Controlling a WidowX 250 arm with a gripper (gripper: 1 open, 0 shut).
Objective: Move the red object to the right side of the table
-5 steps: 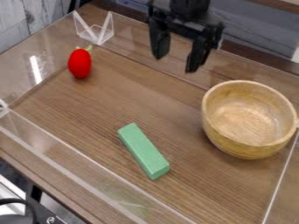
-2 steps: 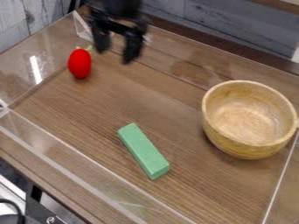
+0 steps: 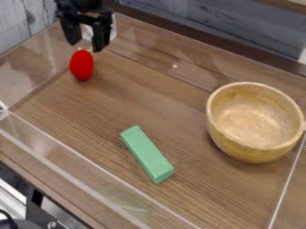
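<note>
The red object [image 3: 81,64], small, glossy and egg-shaped, rests on the dark wood-grain table [image 3: 191,107] near its far left corner. My black gripper [image 3: 86,36] hangs just above and slightly behind it, pointing down. Its two fingers stand apart with nothing between them, so it is open. The fingertips end a little above the red object's top without touching it.
A wooden bowl [image 3: 255,121] stands at the right side. A green rectangular block [image 3: 146,153] lies in the front middle. Low clear acrylic walls [image 3: 30,80] run round the table's edges, with one close to the left of the red object.
The gripper has swept from the back middle of the table leftward to above the red object, staying open. The red object, block and bowl have not moved.
</note>
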